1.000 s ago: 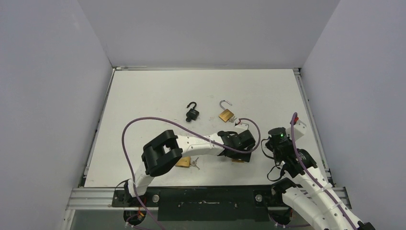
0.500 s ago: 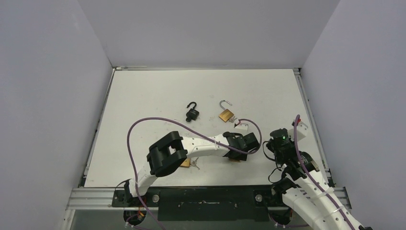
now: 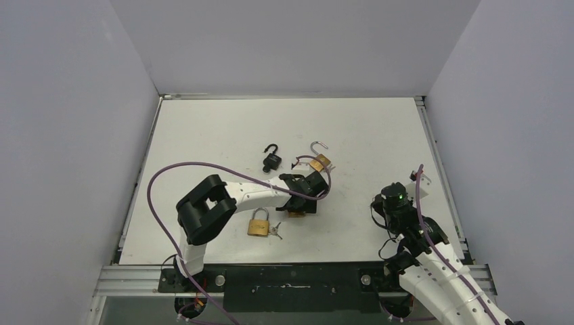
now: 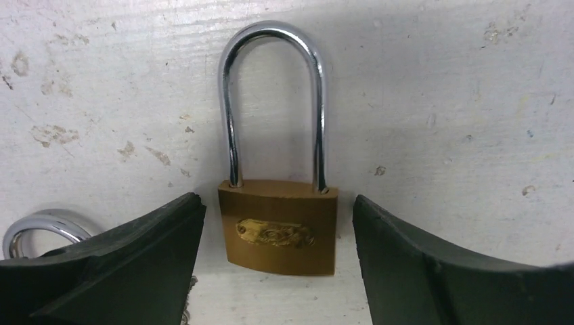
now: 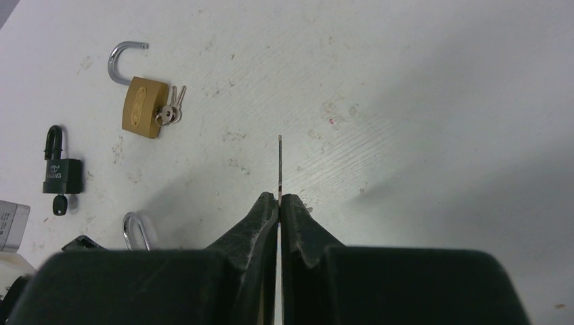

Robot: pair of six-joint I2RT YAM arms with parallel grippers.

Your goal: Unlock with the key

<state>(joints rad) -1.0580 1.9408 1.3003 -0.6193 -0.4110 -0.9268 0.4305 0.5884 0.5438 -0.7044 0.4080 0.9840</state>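
A brass padlock [image 4: 279,227] with its shackle shut lies flat on the white table. My left gripper [image 4: 277,203] is open and straddles its body, with a gap on each side. In the top view that gripper [image 3: 296,205] is at mid-table, and only a brass edge of the padlock [image 3: 296,214] shows under it. My right gripper [image 5: 279,198] is shut on a thin key [image 5: 279,166], seen edge-on and pointing forward. In the top view the right gripper [image 3: 376,203] is held to the right of the left one, apart from it.
A second shut brass padlock [image 3: 258,223] with keys [image 3: 275,231] lies near the left arm. An open black padlock [image 3: 272,160] and an open brass padlock [image 3: 320,161] with keys lie farther back. Both show in the right wrist view, black [image 5: 61,175] and brass [image 5: 144,103].
My left gripper has swung left across the table, and the brass padlock between its fingers has moved left with it. This uncovers the second brass padlock. My right gripper has drawn back slightly.
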